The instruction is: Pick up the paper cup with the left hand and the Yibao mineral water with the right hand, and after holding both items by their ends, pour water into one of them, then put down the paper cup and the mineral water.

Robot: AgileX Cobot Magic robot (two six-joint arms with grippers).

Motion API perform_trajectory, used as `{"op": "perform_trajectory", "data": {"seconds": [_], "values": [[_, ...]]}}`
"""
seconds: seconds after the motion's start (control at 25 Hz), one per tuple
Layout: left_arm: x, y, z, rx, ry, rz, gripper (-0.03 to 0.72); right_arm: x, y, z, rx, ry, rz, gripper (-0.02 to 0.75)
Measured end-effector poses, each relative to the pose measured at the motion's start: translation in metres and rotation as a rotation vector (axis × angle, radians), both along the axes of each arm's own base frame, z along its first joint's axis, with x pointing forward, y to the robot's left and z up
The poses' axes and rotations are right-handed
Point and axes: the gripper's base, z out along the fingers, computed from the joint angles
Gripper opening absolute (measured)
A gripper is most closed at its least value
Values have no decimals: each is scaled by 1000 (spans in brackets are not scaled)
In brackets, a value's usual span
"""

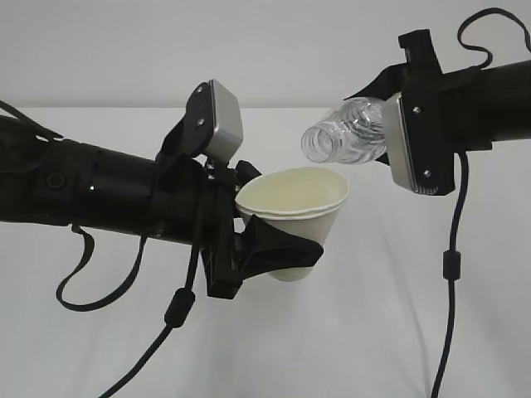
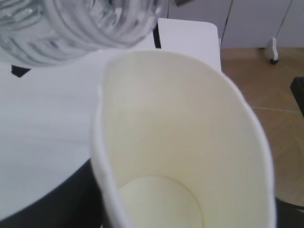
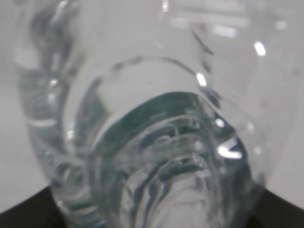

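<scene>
You are looking at an evenly lit scene with soft, diffuse white light: the table (image 1: 398,332) around the paper cup (image 1: 294,217) shows no hard shadows and washes almost to white. Beside the cup, both black arms lose detail in deep dark tones. From the left wrist, the cup's rim (image 2: 263,137) nearest you is blurred, and the Yibao mineral water (image 2: 80,26) above it is soft too. From the right wrist, the bottle (image 3: 156,142) fills your view out of focus, with small bright glints on its curved plastic
</scene>
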Motion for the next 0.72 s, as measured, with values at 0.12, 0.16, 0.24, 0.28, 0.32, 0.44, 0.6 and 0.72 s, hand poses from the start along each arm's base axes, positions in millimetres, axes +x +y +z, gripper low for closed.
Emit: {"op": "perform_trajectory", "data": {"seconds": [0.12, 0.16, 0.24, 0.28, 0.32, 0.44, 0.6, 0.72], "values": [[0, 0, 0, -3, 1, -3, 421, 0, -1, 0, -16, -12, 2, 462], [0, 0, 0, -3, 1, -3, 421, 1, -1, 0, -24, -17, 4, 462], [0, 0, 0, -3, 1, -3, 421, 1, -1, 0, -25, -19, 5, 462], [0, 0, 0, -4, 1, -4, 421, 1, -1, 0, -28, -21, 7, 462], [0, 0, 0, -4, 1, -4, 421, 1, -1, 0, -28, -21, 7, 462], [-2, -1, 1, -11, 4, -14, 421, 1, -1, 0, -36, -27, 11, 462], [-2, -1, 1, -19, 6, -22, 421, 1, -1, 0, -42, -33, 16, 462], [-2, -1, 1, -17, 5, -23, 421, 1, -1, 0, -48, -38, 20, 462]]}}
